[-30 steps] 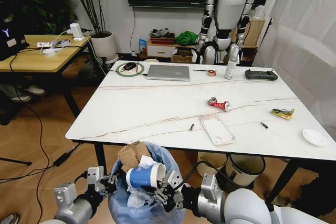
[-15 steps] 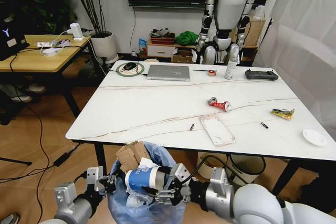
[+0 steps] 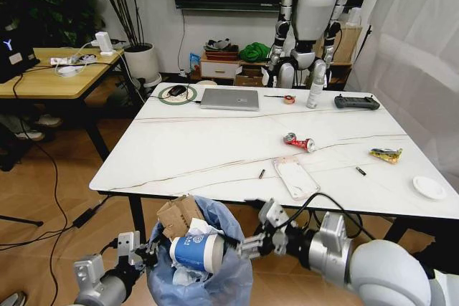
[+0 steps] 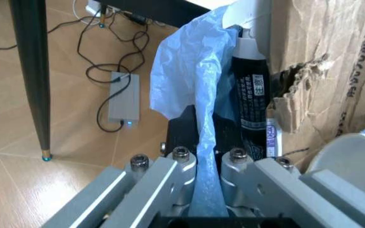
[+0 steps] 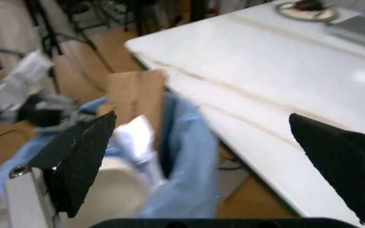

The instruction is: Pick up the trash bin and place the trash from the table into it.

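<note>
Trash bin (image 3: 204, 263) hangs below the table (image 3: 215, 148) edge, bag rim pinched in the left gripper (image 4: 209, 159). Right gripper (image 3: 252, 238) spread, empty, beside the blue cup (image 3: 195, 252), apparently dropped inside. Next: crushed can (image 3: 300, 142); approach low, bin steady.

Both arms are built from silver-grey metal segments with rounded, glossy white shells nearer the body. A black cable loops over the right forearm behind the right tool (image 3: 252, 243), whose fingers are dark with flat black pads (image 5: 84, 161) on pale metal brackets. The left tool (image 3: 141, 251) is a boxy grey block with black joints; up close its two aluminium fingers (image 4: 173, 183) carry round-headed silver screws near the tips.
</note>
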